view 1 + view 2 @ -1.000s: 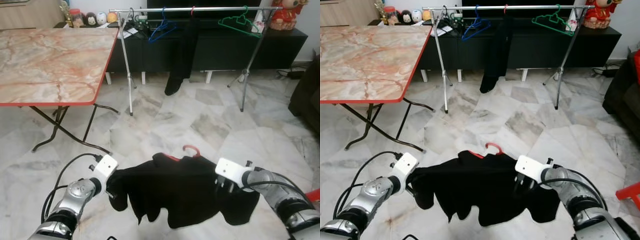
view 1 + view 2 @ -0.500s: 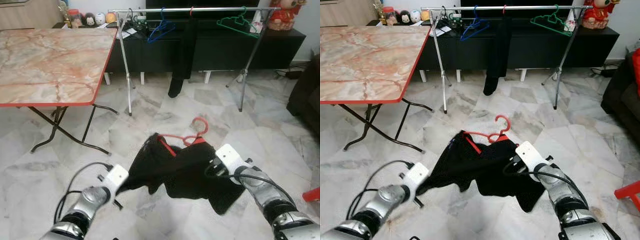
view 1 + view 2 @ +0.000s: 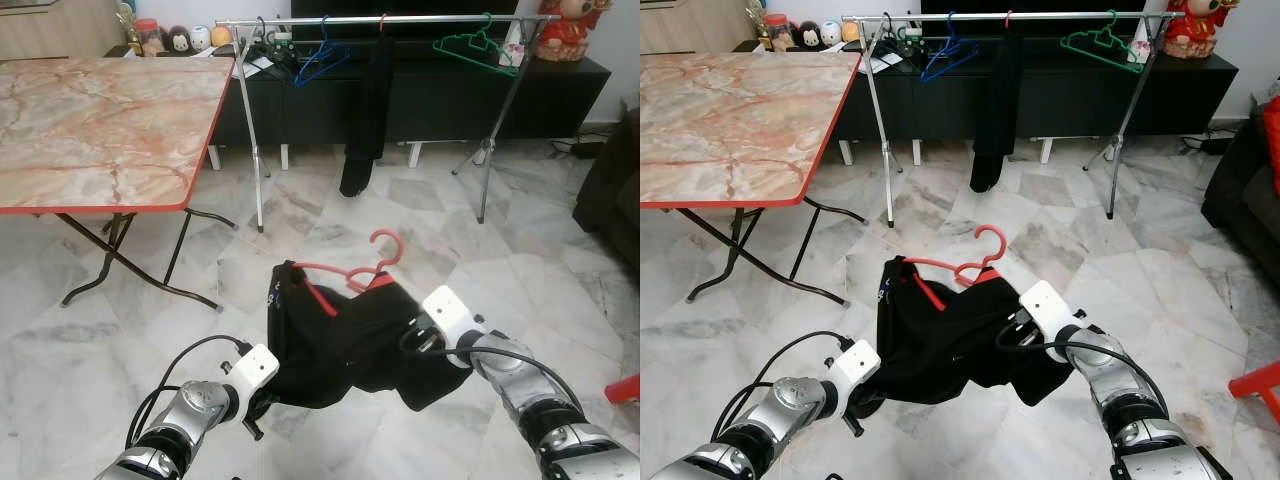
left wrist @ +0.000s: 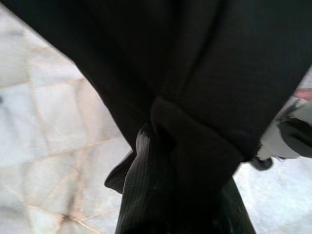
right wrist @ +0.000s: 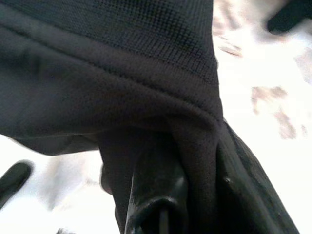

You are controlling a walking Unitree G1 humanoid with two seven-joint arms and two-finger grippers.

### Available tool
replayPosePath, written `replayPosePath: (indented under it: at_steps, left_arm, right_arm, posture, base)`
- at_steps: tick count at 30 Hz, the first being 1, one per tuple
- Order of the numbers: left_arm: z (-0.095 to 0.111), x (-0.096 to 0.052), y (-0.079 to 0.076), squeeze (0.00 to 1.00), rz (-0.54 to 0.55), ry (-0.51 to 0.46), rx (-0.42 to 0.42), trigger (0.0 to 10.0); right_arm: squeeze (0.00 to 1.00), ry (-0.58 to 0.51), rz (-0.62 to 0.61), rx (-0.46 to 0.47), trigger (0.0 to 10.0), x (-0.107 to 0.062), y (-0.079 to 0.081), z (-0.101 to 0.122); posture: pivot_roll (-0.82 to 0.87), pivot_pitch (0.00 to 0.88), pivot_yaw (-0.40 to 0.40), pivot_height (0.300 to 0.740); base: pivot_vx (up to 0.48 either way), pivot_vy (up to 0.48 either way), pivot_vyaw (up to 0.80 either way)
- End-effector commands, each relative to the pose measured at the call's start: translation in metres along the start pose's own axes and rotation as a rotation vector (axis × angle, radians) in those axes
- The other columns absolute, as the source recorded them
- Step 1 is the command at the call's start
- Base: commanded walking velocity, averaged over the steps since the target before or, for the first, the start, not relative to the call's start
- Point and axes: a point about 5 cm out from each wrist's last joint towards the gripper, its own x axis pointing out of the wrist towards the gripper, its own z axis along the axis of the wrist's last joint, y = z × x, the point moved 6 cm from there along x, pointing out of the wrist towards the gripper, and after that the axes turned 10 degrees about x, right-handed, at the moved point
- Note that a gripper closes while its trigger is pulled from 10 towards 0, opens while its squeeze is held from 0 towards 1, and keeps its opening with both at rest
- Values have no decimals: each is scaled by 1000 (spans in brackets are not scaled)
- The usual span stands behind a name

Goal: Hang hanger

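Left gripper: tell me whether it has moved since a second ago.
Yes. The left gripper has dropped lower and swung inward, away from the folding table, still clutching the black garment.

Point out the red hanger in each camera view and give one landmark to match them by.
Left eye view: the red hanger pokes up from the black garment, low and centre.
Right eye view: same, hook just above the garment.
Left wrist view: black cloth up close; I can make out no hanger.
Right wrist view: the same.
Shared landmark: the clothes rail at the back.
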Motion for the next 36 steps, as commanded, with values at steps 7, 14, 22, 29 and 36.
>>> replayPosePath:
  at_steps: [7, 14, 22, 29, 36]
  left_arm:
    - [4, -4, 5, 1000, -7, -41, 12, 10000]
    - [-18, -16, -3, 1000, -121, 15, 95, 10000]
    - [-28, -33, 33, 1000, 11, 52, 158, 10000]
    - [12, -35, 46, 0, 51, -167, 32, 10000]
    - [14, -32, 21, 0, -83, -186, 103, 10000]
  right_arm:
    - [0, 82, 121, -196, 10000, -8, 5, -10]
    - [0, 138, 130, -316, 10000, -13, -4, -14]
    - [0, 115, 157, -341, 10000, -12, 2, -10]
    - [0, 121, 189, -350, 10000, -12, 7, -13]
    - [0, 132, 159, -336, 10000, -12, 1, -13]
  posture:
    - [-60, 0, -29, 727]
    - [-58, 0, -34, 727]
    - [-52, 0, -36, 727]
    - [-55, 0, -38, 727]
    - [-59, 0, -40, 727]
  base:
    - [0, 0, 0]
    - [0, 0, 0]
    - [0, 0, 0]
    - [0, 0, 0]
    - [0, 0, 0]
